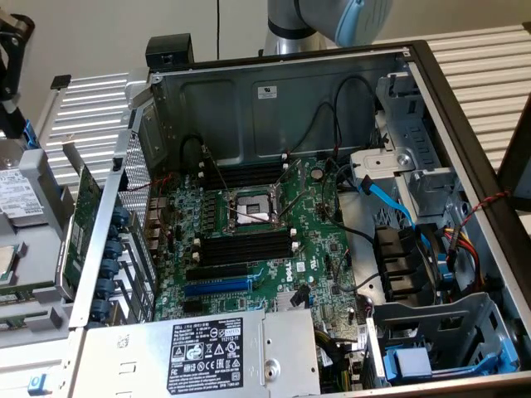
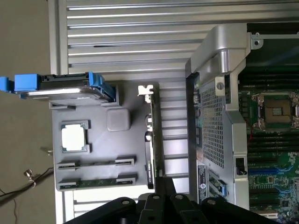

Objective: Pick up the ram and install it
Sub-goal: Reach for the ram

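On gray tray (image 2: 96, 144) by PC case (image 2: 219, 60), ram (image 2: 100, 181) lies near gripper (image 2: 162, 185), not touching; jaws closed w/ nothing held.

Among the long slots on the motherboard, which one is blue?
The blue slot, the one closest to the silver box with the black label. The memory slots on either side of the processor socket are all black.

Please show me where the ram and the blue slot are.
ram (image 2: 98, 182), wrist view, middle of the green stick.
blue slot (image 1: 217, 287), exterior view, middle of its length.
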### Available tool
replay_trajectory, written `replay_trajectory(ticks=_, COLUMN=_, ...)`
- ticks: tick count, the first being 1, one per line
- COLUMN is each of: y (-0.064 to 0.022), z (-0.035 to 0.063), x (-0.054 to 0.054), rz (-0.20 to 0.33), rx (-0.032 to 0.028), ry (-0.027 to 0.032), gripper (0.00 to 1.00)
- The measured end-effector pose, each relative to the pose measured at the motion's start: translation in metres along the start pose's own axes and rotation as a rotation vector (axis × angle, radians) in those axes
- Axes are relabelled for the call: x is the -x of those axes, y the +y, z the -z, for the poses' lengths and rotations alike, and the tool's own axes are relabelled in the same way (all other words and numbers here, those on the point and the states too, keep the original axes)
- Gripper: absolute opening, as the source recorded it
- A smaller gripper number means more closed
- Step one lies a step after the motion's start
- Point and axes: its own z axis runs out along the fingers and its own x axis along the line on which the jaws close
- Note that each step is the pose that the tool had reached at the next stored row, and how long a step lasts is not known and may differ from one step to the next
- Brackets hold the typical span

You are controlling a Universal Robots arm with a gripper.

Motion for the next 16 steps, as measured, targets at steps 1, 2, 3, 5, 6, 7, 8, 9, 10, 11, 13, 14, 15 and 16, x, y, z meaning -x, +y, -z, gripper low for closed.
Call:
replay_trajectory(ticks=1, y=-0.0011, z=0.0001, x=-0.003, rz=0.000, rx=0.0000, ry=0.0000, gripper=0.11)
replay_trajectory(ticks=2, y=-0.0021, z=0.0001, x=-0.007, rz=0.000, rx=0.0000, ry=0.0000, gripper=0.11)
replay_trajectory(ticks=3, y=-0.0032, z=0.0001, x=-0.010, rz=0.000, rx=0.0000, ry=0.0000, gripper=0.11)
replay_trajectory(ticks=5, y=-0.0060, z=0.0000, x=-0.016, rz=0.000, rx=-0.0001, ry=0.0000, gripper=0.11)
replay_trajectory(ticks=6, y=-0.0077, z=0.0001, x=-0.019, rz=0.000, rx=-0.0001, ry=0.0001, gripper=0.11)
replay_trajectory(ticks=7, y=-0.0095, z=0.0000, x=-0.022, rz=0.000, rx=0.0000, ry=0.0001, gripper=0.11)
replay_trajectory(ticks=8, y=-0.0113, z=0.0000, x=-0.024, rz=0.000, rx=0.0000, ry=0.0001, gripper=0.11)
replay_trajectory(ticks=9, y=-0.0131, z=-0.0001, x=-0.026, rz=0.000, rx=0.0000, ry=0.0000, gripper=0.11)
replay_trajectory(ticks=10, y=-0.0147, z=-0.0001, x=-0.029, rz=0.000, rx=-0.0001, ry=0.0000, gripper=0.11)
replay_trajectory(ticks=11, y=-0.0161, z=-0.0002, x=-0.031, rz=0.000, rx=-0.0001, ry=0.0001, gripper=0.11)
replay_trajectory(ticks=13, y=-0.0185, z=-0.0006, x=-0.036, rz=0.000, rx=-0.0001, ry=0.0001, gripper=0.11)
replay_trajectory(ticks=14, y=-0.0195, z=-0.0009, x=-0.038, rz=0.000, rx=0.0000, ry=-0.0001, gripper=0.11)
replay_trajectory(ticks=15, y=-0.0203, z=-0.0010, x=-0.040, rz=0.000, rx=-0.0001, ry=0.0001, gripper=0.11)
replay_trajectory(ticks=16, y=-0.0210, z=-0.0013, x=-0.043, rz=0.000, rx=0.0000, ry=0.0001, gripper=0.11)
